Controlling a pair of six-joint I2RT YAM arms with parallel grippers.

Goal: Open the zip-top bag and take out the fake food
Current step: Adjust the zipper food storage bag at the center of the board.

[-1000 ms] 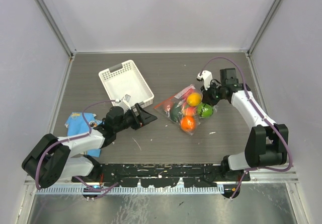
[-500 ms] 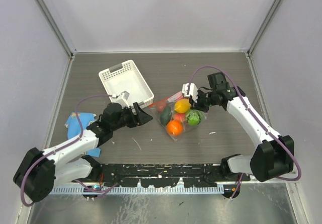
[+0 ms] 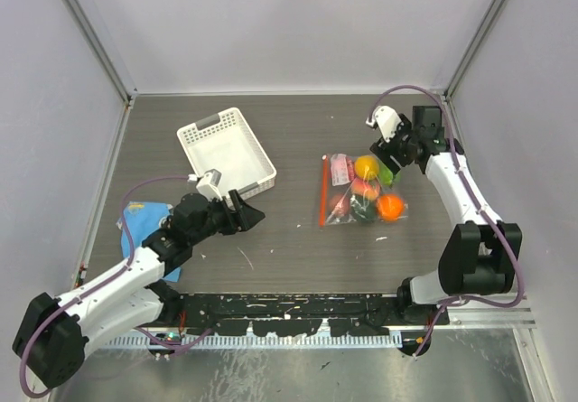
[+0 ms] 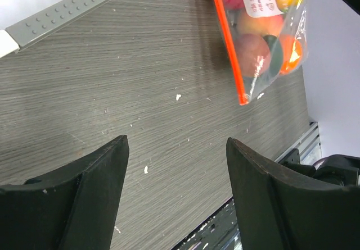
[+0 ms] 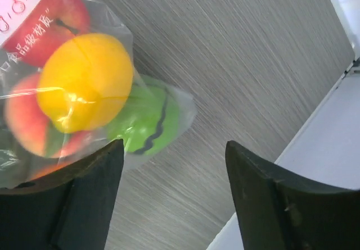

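Observation:
The zip-top bag point(image 3: 358, 188) lies flat on the table right of centre, its red-orange zip strip point(image 3: 323, 191) along the left edge and closed. Inside sits the fake food: a yellow fruit point(image 3: 366, 165), a green one point(image 3: 386, 172), an orange one point(image 3: 390, 206) and others. My right gripper point(image 3: 396, 155) stands open at the bag's far right corner, holding nothing. In the right wrist view the green fruit point(image 5: 147, 121) lies in the bag just beyond the left finger. My left gripper point(image 3: 251, 213) is open, well left of the bag point(image 4: 264, 36).
A white slotted basket point(image 3: 226, 149) sits at the back left, just beyond my left gripper. A blue printed cloth point(image 3: 144, 221) lies by the left wall under the left arm. The right wall runs close behind the right wrist.
My right gripper, shut on the bag a moment ago, carried it back to the right and opened; the bag now rests on the table. The left arm drew back slightly toward its base.

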